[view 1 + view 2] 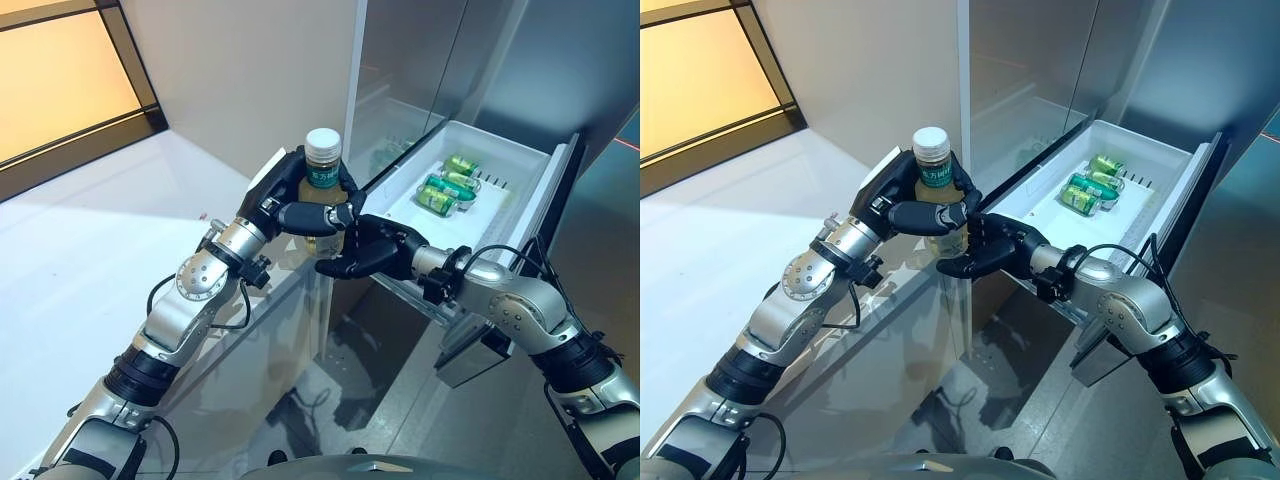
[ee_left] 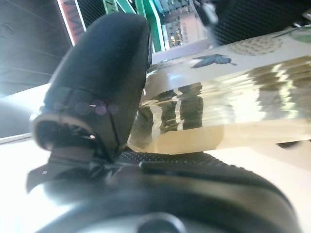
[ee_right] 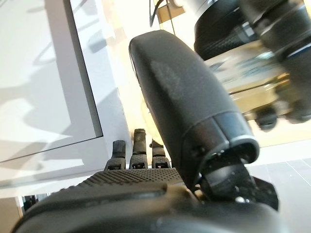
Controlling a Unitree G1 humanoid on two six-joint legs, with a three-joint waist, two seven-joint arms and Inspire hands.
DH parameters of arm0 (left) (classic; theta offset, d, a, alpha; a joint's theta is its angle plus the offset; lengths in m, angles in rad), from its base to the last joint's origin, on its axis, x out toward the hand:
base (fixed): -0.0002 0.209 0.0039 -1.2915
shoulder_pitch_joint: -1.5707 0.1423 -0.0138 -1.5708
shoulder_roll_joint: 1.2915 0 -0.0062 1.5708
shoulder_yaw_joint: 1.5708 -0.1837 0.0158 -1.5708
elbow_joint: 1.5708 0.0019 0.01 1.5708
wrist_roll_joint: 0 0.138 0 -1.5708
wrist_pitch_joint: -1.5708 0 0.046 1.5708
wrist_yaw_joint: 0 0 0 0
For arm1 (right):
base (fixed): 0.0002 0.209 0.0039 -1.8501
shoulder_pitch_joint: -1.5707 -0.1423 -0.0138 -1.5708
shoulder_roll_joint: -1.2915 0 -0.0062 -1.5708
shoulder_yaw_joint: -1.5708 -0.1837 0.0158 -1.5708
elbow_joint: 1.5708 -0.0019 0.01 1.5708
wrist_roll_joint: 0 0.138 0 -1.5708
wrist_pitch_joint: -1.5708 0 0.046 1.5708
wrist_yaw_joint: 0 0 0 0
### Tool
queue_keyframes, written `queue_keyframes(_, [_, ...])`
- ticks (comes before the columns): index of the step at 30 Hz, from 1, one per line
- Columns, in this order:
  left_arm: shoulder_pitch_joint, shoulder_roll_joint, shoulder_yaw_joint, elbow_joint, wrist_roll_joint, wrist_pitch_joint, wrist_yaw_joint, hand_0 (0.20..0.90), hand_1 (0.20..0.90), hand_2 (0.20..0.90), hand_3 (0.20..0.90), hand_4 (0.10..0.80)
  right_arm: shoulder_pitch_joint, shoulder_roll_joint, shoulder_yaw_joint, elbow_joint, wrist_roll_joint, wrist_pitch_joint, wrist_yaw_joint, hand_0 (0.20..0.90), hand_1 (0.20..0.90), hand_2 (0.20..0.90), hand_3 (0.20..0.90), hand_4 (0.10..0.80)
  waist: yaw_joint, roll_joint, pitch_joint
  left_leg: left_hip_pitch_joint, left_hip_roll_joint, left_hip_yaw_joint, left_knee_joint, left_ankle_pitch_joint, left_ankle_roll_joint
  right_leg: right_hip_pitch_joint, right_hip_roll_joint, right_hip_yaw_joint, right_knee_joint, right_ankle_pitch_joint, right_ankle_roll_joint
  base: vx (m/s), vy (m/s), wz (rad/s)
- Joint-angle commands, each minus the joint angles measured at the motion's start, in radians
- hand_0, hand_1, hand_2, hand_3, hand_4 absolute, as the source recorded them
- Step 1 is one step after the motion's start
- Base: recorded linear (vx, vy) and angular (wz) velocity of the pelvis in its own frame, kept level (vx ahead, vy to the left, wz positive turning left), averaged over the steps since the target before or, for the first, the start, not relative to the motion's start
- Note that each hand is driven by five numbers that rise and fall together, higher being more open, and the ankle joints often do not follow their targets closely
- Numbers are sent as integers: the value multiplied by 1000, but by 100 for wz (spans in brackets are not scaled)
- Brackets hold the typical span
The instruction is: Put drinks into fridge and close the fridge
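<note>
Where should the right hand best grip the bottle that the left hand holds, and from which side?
Probably the lower body of the bottle, from the robot's right. It stands upright, the left hand wraps its middle, and the right hand is open just below.

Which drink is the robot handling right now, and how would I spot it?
Start at the open white fridge drawer, which holds green cans. Left of it, the left hand grips a bottle upright, the right hand under its base. It alone has a white cap and pale yellowish liquid.
</note>
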Motion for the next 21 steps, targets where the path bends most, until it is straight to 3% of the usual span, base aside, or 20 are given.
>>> queue_keyframes(1, [-113, -3, 61, -35, -22, -148, 48, 300, 300, 300, 200, 100, -173, 100, -147, -138, 127, -244, 26, 900, 900, 900, 900, 800, 28, -25, -106, 8, -14, 40, 2, -59, 13, -8, -31, -41, 4, 39, 59, -45, -5, -4])
queue_keyframes(12, [-151, -75, 2, 3, -77, -160, 53, 300, 300, 300, 200, 100, -158, 101, -110, -127, 116, -178, 44, 900, 900, 900, 900, 800, -10, -23, -112, 10, -24, 20, 2, -60, 24, -21, -23, 51, 4, 53, 60, -38, 12, -8])
queue_keyframes(21, [-168, -96, -25, 11, -96, -156, 46, 300, 300, 300, 200, 100, -171, 98, -108, -127, 125, -178, 15, 900, 900, 900, 900, 800, -24, -29, -108, 16, -27, 38, 2, -66, 30, -27, -22, 70, 4, 59, 63, -28, 8, -12])
